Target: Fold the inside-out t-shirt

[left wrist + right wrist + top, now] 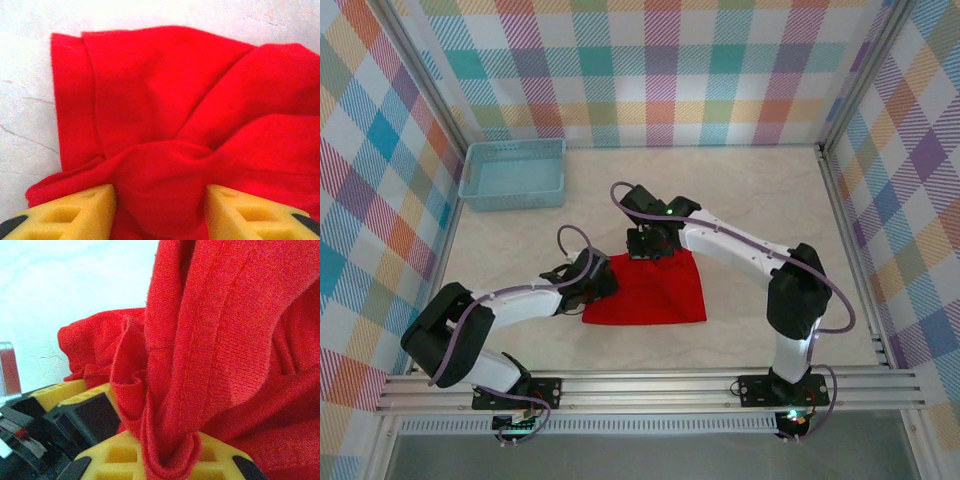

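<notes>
The red t-shirt [655, 295] lies folded into a rough square in the middle of the table. My left gripper [600, 281] is at its left edge. In the left wrist view that gripper [160, 202] is open, its yellow fingers [75, 210] apart with a bulge of red cloth [165, 100] between them. My right gripper [648, 247] is at the shirt's far edge. In the right wrist view it [167, 452] is shut on a bunched fold of the t-shirt [210, 340], which rises from between the pads. The white tag is hidden.
A light blue basket [513, 173] stands at the back left. Metal frame posts and plaid walls bound the pale table [760, 190]. The left gripper's yellow and black finger [75, 410] sits close beside the right gripper.
</notes>
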Tool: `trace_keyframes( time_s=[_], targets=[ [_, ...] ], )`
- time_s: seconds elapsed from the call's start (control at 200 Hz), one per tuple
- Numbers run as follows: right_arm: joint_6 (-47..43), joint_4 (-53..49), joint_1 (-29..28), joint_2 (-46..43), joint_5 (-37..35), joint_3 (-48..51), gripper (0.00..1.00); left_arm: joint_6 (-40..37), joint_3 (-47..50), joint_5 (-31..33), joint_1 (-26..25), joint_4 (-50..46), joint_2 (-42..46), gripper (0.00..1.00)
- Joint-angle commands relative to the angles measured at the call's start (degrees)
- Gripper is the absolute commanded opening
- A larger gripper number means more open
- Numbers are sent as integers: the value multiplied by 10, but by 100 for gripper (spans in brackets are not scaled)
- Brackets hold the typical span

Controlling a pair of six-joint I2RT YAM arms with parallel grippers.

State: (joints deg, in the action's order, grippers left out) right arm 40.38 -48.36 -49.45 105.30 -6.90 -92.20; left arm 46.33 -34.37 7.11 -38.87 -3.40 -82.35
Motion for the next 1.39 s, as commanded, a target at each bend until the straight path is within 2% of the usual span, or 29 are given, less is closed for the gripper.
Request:
trace_keyframes(
  time_s=[0.0,0.195,0.52,0.655,0.8,0.86,0.94,1.08,1.155,1.23,1.285,1.39],
  targets=[
    [28,31,-4,14,28,-26,0,30,35,-11,-17,-47,12,50],
    [47,50,-18,27,29,-19,0,31,48,45,-13,-96,77,55],
    [67,79,-52,40,39,-34,0,32,60,18,-9,-68,43,49],
    [76,90,-57,43,40,-28,0,34,67,18,-9,-67,56,48],
    [81,98,-57,58,49,-26,4,34,72,30,-9,-80,83,48],
    [82,101,-57,62,57,-26,10,33,70,40,-9,-91,96,49],
    [73,96,-60,59,60,-33,31,39,67,67,-7,-120,126,54],
    [30,60,-62,26,37,-51,52,75,71,164,3,-252,250,63],
    [-1,33,-62,-10,16,-51,57,76,79,183,19,-289,324,65],
    [-17,16,-58,-54,-36,-21,61,60,75,179,35,-312,367,67],
    [-22,16,-45,-81,-58,19,61,44,62,171,41,-321,374,67],
    [-40,28,-4,-103,-57,91,60,7,28,126,42,-308,344,68]
  ],
)
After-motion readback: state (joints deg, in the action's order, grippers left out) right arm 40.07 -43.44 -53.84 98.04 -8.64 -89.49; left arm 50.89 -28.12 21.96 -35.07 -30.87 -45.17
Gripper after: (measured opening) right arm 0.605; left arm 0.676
